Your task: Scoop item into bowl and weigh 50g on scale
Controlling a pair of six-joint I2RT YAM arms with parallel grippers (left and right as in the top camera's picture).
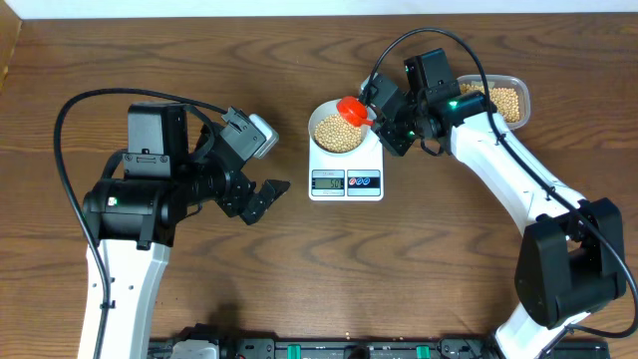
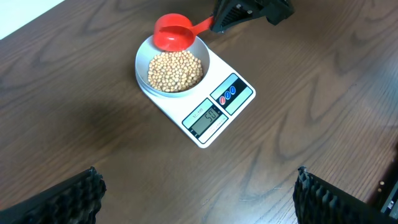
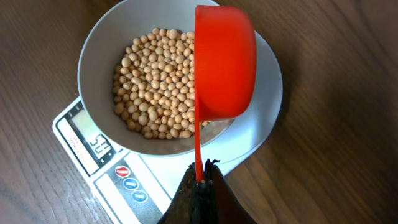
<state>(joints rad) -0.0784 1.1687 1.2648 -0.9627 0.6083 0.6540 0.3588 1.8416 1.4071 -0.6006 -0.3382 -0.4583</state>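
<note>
Left gripper [image 1: 264,196]: jaws wide apart, holding nothing; above bare table [image 1: 299,279], at 9 o'clock from the scale, well apart from it
Scale [image 1: 346,182]: white, flat on the table near the centre; display and three round buttons along its 6 o'clock edge; the display appears to read 50
Bowl [image 1: 314,131]: pale, upright, on the 12 o'clock end of the scale
Beans [image 1: 337,133]: tan, piled in the bowl, covering its bottom
Scoop [image 1: 353,110]: red, tipped on its side at the bowl's 1 o'clock rim; its handle runs back into the right gripper
Right gripper [image 3: 200,182]: jaws pinched together on the scoop handle's end
Tub [image 1: 522,97]: clear, at 3 o'clock from the bowl, well apart; more beans lie inside
</note>
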